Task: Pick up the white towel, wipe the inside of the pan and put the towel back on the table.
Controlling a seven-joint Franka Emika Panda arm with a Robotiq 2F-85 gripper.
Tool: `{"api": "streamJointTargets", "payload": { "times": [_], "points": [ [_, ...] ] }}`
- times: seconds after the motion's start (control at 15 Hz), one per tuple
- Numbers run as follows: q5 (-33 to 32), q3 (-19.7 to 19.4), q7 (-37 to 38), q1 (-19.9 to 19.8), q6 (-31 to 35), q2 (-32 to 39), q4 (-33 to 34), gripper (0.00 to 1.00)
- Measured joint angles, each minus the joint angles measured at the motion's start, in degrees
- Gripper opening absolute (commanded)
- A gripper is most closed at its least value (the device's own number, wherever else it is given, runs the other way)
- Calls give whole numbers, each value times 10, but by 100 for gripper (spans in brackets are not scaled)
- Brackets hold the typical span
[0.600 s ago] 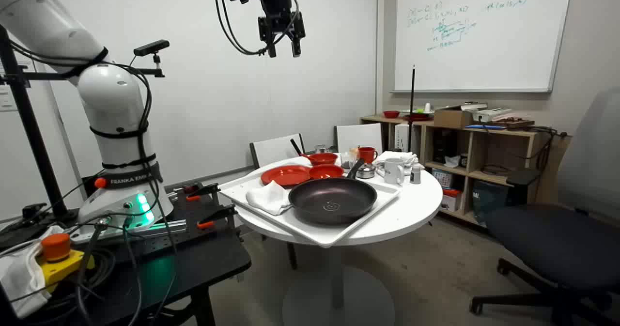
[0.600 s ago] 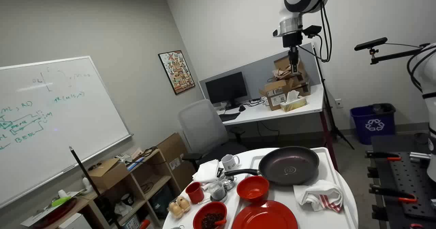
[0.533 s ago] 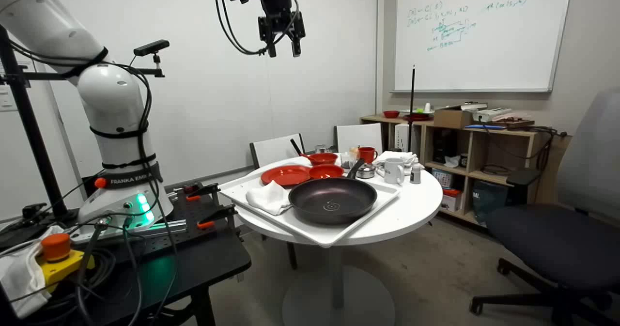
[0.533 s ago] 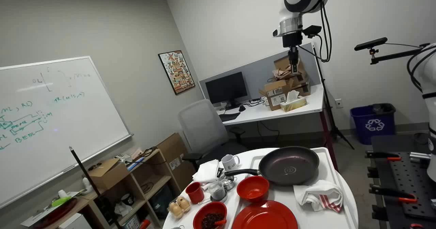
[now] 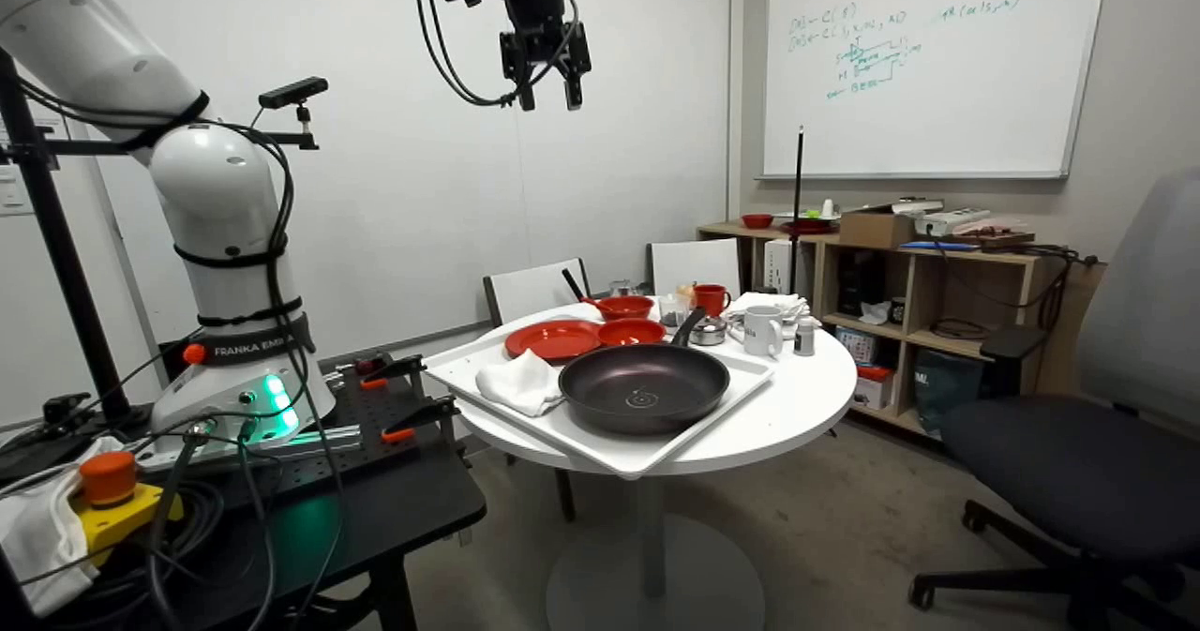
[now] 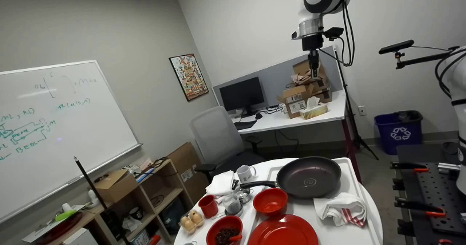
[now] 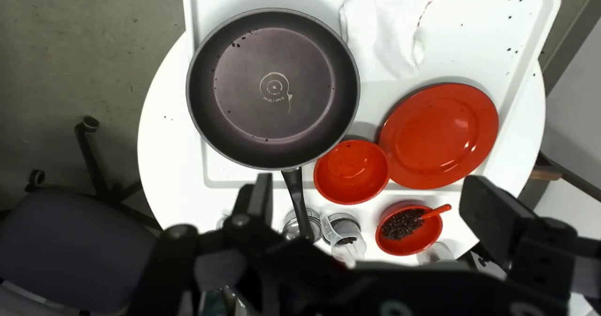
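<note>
The white towel [image 5: 518, 383] lies loosely bunched on a white tray beside the pan. Its red stripes show in an exterior view [image 6: 338, 206], and it also shows in the wrist view [image 7: 382, 29]. The black pan [image 5: 644, 387] sits on the tray with its inside facing up; in the wrist view the pan [image 7: 274, 114] has small dark specks inside. The round white table [image 5: 816, 387] carries the tray. My gripper [image 5: 550, 104] hangs high above the table, fingers pointing down, open and empty. In the wrist view the gripper's [image 7: 367, 187] fingers stand wide apart with nothing between them.
A red plate [image 7: 439, 135] and red bowl [image 7: 351, 171] stand beside the pan. Another red bowl [image 7: 408, 229] holds dark beans and a spoon. The pan's handle [image 7: 296, 198] reaches over a glass jar. A white mug [image 6: 246, 173], red mug [image 6: 208, 205] and eggs [image 6: 191, 221] stand nearby.
</note>
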Motion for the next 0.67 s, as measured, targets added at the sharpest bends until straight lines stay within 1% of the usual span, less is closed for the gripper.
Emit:
{"api": "streamJointTargets", "payload": {
  "times": [0.33, 0.67],
  "points": [
    [1, 7, 0, -3, 0, 12, 1, 100],
    [3, 28, 0, 1, 1, 58, 10, 100]
  ]
}}
